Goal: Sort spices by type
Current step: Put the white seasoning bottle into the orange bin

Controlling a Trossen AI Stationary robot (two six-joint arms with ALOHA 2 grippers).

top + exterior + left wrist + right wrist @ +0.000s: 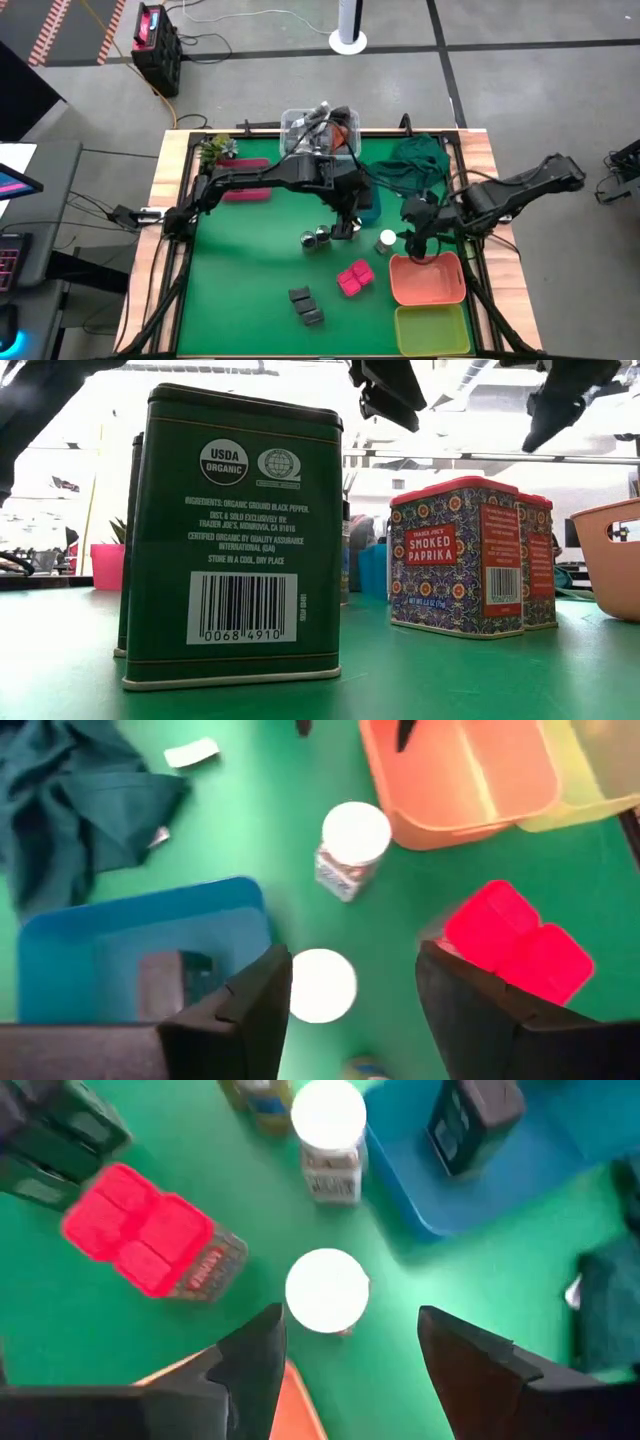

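The spread left claw [350, 1010] brackets one white-capped round jar [322, 985]; the spread right claw [350, 1365] brackets the second [327, 1290]. Two red-lidded paprika tins [355, 277] stand nearby.

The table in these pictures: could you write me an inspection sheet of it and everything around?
Surface: green mat in a wooden frame.
Job's things: two red-lidded paprika tins; two dark pepper tins; two white-capped jars; another dark tin inside the blue tray.
Clutter: clear bin, green cloth, small plant.
Grippers: left gripper above a white-capped jar, open; right gripper near the orange tray, open.
Cables: along the floor behind the table.
Surroundings: grey floor, white post base.
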